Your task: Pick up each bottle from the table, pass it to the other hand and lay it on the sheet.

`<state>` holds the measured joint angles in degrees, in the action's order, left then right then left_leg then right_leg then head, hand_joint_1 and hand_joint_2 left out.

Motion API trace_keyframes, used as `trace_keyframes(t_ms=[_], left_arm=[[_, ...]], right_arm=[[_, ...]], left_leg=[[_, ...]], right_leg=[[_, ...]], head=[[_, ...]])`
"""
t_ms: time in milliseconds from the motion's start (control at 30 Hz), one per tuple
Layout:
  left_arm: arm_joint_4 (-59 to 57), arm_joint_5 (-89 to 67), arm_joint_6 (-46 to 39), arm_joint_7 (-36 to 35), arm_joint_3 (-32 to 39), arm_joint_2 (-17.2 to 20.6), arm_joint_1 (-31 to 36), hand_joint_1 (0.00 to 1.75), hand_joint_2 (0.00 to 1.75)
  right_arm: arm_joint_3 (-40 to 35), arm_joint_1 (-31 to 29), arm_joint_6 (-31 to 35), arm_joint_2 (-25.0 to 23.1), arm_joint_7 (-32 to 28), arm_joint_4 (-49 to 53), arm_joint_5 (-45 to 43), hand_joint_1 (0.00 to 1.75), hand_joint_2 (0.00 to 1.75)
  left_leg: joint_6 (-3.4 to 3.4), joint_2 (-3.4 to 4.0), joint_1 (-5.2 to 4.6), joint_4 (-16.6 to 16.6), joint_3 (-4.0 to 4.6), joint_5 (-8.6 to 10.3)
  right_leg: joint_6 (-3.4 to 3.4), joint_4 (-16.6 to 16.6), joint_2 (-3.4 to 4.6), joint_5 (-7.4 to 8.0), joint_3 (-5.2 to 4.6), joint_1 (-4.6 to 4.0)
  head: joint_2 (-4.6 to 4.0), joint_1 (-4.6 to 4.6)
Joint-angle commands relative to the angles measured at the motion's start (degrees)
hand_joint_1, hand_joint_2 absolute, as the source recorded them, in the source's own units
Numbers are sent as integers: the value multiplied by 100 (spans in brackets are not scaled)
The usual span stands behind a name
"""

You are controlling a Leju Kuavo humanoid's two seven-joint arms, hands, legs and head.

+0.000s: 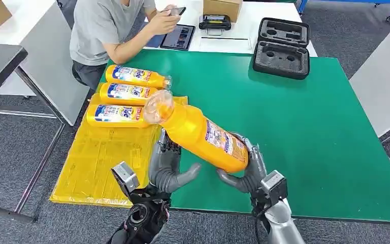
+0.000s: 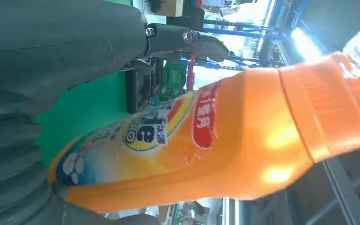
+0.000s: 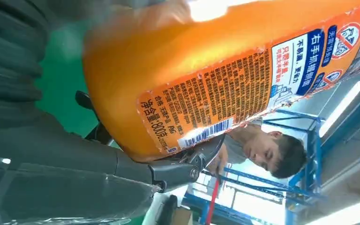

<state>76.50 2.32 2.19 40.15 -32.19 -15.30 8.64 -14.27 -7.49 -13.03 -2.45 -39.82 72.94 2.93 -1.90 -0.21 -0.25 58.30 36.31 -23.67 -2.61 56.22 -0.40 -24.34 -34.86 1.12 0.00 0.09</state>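
An orange bottle (image 1: 199,133) is held in the air above the front edge of a green worktop (image 1: 304,122), between the robot's two hands. Its long axis runs on a slant: the base sits low and toward the robot's right, the clear capped neck rises toward the left and points at a yellow sheet (image 1: 101,157).

The right hand (image 1: 246,170) cups the base end from beneath, its fingers (image 3: 178,171) wrapped around the bottle's lower body, so it carries the weight. The left hand (image 1: 168,165) is open below the bottle's neck end, fingers (image 2: 187,40) and thumb not around the body. From the left wrist view the bottle lies in front of the palm, but whether those fingers press on it cannot be told. The handover looks under way and not yet finished; the left hand is the one nearer the sheet, so the bottle likely needs to settle into it next.

Counted: four bottles in all. Three bottles (image 1: 127,94) lie side by side on the far end of the sheet, caps pointing right; one is in hand. A person (image 1: 111,30) sits at the far side, looking at a phone (image 1: 176,10). An open black foam case (image 1: 282,48) rests on the worktop's far corner.
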Motion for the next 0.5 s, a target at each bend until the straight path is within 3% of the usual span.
trace_keyframes(t_ms=[33,167,267,433,500], left_arm=[[-190,211,376,-15,-58,96,115,0,175],[-190,211,376,-15,-58,96,115,0,175],[-355,398,1099,-15,105,-37,97,0,175],[-314,393,1380,-15,152,-97,97,0,175],[-344,374,1409,-15,161,-100,106,0,175]], right_arm=[[72,-437,-215,-104,-18,-886,-79,175,175],[72,-437,-215,-104,-18,-886,-79,175,175],[66,-471,-367,-110,-18,-907,-125,175,175],[-42,-516,-596,-190,-18,-851,-161,175,175],[-52,-540,-705,-203,-18,-823,-228,175,175]], left_leg=[[11,13,7,-6,-38,-12],[16,14,10,-4,-51,-19],[9,9,4,-7,-26,-7],[15,16,10,-3,-54,-23],[9,15,4,-2,-26,-11]], right_leg=[[12,-10,14,-6,36,-7],[18,-10,16,-12,49,-11],[10,-9,9,-3,24,-5],[17,-9,17,-15,52,-11],[10,-5,16,-5,23,-4]], head=[[0,2],[0,2],[0,0],[0,0],[0,0]])
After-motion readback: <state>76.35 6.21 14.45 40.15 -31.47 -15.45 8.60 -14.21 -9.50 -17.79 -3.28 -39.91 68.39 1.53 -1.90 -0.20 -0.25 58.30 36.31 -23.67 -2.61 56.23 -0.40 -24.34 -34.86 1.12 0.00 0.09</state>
